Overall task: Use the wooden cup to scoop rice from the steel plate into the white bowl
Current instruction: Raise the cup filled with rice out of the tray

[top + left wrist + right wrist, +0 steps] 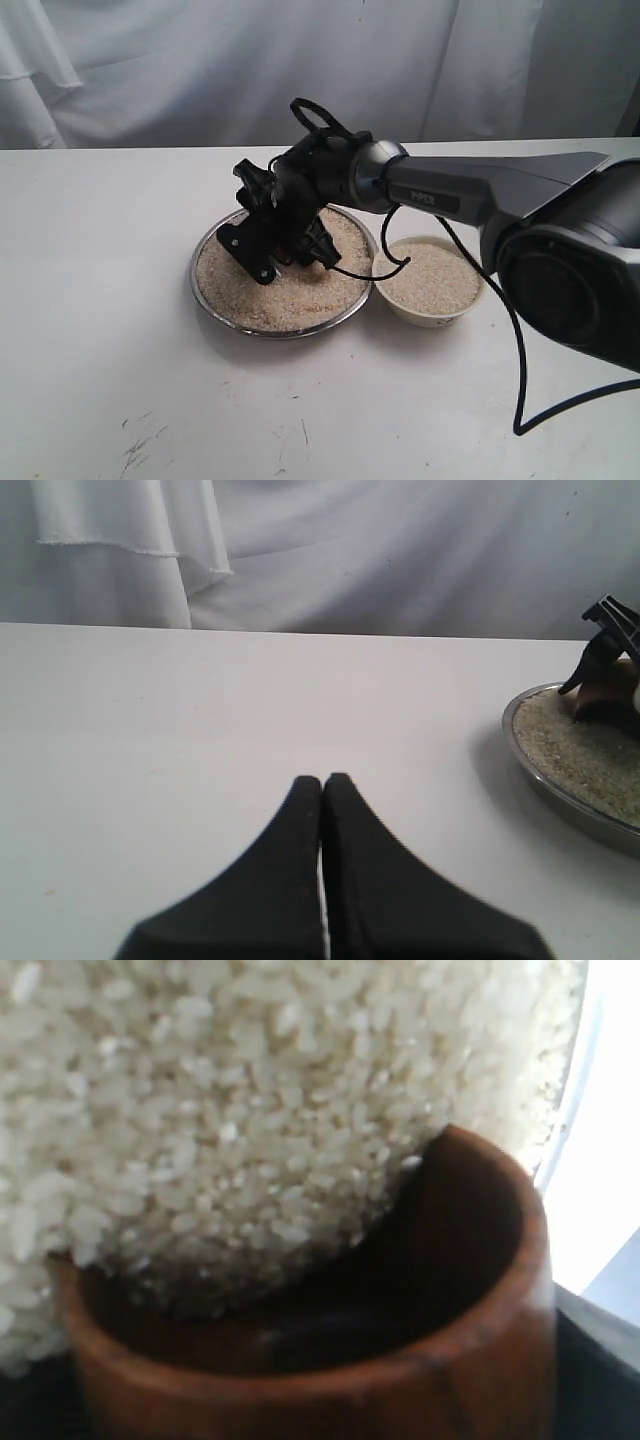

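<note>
The steel plate (205, 295) sits mid-table, full of rice (290, 300). My right gripper (283, 250) reaches across into it, shut on the wooden cup (400, 1380), which is tilted with its mouth pushed into the rice (220, 1110). Grains are spilling over the cup's lip into its dark inside. From the left wrist view the cup (600, 695) shows as a brown shape on the plate (560, 795). The white bowl (420, 318) stands just right of the plate, holding rice. My left gripper (322, 780) is shut and empty above bare table, left of the plate.
A black cable (520, 380) hangs from the right arm and loops down to the table near the bowl. White cloth (200, 70) drapes behind the table's far edge. Small dark scuffs (140, 450) mark the near tabletop.
</note>
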Motion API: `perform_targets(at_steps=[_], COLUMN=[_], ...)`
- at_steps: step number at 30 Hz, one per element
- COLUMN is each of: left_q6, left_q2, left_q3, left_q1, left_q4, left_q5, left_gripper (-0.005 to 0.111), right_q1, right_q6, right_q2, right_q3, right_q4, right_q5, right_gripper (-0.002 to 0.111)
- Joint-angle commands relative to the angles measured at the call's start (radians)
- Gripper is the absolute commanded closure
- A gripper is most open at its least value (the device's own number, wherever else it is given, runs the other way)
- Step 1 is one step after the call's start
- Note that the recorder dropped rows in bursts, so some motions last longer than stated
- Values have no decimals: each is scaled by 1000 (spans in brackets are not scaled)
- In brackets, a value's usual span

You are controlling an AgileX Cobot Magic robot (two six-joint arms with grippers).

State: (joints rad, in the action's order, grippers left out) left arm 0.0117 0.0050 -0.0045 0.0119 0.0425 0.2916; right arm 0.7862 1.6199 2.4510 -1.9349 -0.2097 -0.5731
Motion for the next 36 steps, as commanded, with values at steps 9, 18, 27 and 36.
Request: perform_targets(at_steps=[9,18,27,36], left_q6=[-3,-3,-3,-3], left_q2=[-5,-5,-5,-5], left_q3=[5,5,5,5], left_q1=[-2,-2,-2,-2], left_q4=[1,1,1,1], left_q5=[-6,-6,-6,-6], left_gripper=[107,107,107,107], right_q1=[-76,-143,-176,-186], right_q6=[87,104,36,-106], right_q2=[6,-20,-115,-240], right_q3=[7,7,7,34], right_q4=[437,689,740,555], right_q5=[-156,-199,-203,-249], right_gripper=[108,108,108,108])
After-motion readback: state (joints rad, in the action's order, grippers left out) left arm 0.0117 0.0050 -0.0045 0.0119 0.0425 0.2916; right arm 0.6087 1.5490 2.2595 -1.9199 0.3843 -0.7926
